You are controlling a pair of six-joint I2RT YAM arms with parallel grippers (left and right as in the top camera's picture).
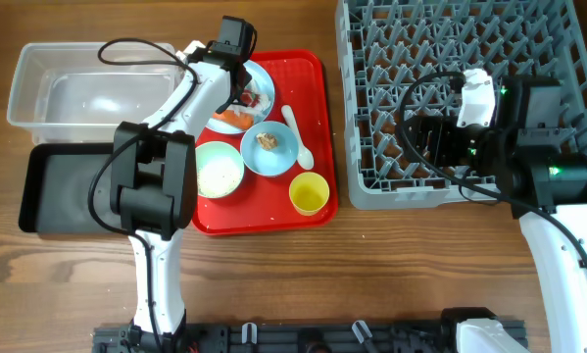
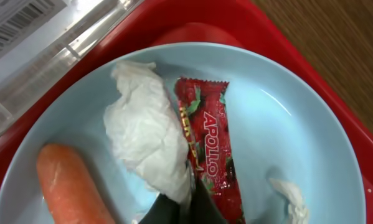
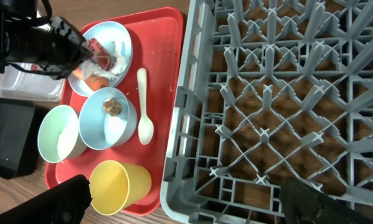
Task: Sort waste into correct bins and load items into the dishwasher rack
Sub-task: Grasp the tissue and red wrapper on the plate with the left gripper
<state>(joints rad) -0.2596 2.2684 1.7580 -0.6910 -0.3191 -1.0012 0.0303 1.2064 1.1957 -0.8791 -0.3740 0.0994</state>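
Left to right. Clear plastic tub (image 1: 24, 88) and black tray (image 1: 48, 186) sit at the left of the tabletop, just beside the red serving tray (image 1: 308, 83).

Left jaws are down on the light blue plate (image 2: 279, 124), tips nearly together at the seam where the crumpled white paper (image 2: 146, 134) meets the red Apollo wrapper (image 2: 211, 143). Can't tell whether they hold either one. The carrot (image 2: 68, 186) lies on the same plate, left of the paper.

My read: the step is to pick one dry piece. Commit to a single item. The paper overlaps the wrapper edge, so a pinch on the seam risks dragging both. Bite into the paper's bulk, lift straight up, and check the wrapper stays down before swinging left to a bin.

Right jaws are spread wide with nothing in them, over the near edge of the grey dishwasher rack (image 1: 344, 118).
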